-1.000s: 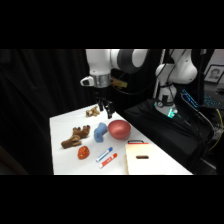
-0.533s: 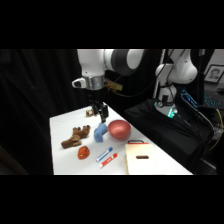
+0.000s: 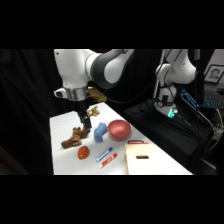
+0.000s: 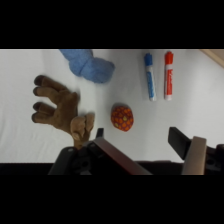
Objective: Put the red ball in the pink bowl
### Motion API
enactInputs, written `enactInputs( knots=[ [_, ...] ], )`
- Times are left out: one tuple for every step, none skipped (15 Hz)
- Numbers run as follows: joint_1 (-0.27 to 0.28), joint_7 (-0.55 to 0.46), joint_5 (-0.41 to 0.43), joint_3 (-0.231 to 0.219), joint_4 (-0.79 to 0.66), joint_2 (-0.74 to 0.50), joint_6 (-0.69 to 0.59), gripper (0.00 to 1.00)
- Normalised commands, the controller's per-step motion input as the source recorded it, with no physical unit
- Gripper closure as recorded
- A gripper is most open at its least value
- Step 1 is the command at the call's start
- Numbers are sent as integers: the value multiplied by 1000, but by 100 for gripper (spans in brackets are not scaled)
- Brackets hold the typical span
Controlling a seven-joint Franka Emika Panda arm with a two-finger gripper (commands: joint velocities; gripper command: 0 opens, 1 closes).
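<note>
- Reach step: gripper [image 3: 86,120] hangs over the counter [image 3: 62,165], fingers [image 4: 192,150] apart and empty.
- Ball [image 4: 122,117] sits loose between brown toy [image 4: 60,110] and markers [image 4: 158,75], well apart from bowl [image 3: 119,129].
- Next, I'd say: drop straight down, straddle the ball, squeeze.

Brown plush toy [image 4: 60,107] left on table [image 4: 200,100]; blue cloth object [image 4: 90,66] beside it; blue marker [image 4: 149,76] and red marker [image 4: 168,75] side by side.

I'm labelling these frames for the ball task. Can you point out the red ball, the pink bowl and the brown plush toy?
red ball [image 4: 122,117]: wrist view, centre of its patterned surface.
pink bowl [image 3: 119,130]: side view, middle of its smooth dome.
brown plush toy [image 4: 59,108]: wrist view, middle of its body.
</note>
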Motion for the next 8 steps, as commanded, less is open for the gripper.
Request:
enactInputs(
  knots=[
    [-20, 83, -8, -38, 541, 436, -11, 0],
    [-27, 65, 5, -30, 502, 415, 26, 0],
    [-44, 48, 50, -11, 473, 398, 30, 0],
    [-55, 37, 89, 5, 441, 375, 27, 0],
    [-52, 42, 99, 9, 406, 352, 42, 0],
    [-54, 42, 114, 13, 377, 330, 37, 0],
    [-63, 29, 143, 28, 337, 303, 43, 0],
    [-65, 20, 150, 37, 308, 279, 52, 0]
  ],
)
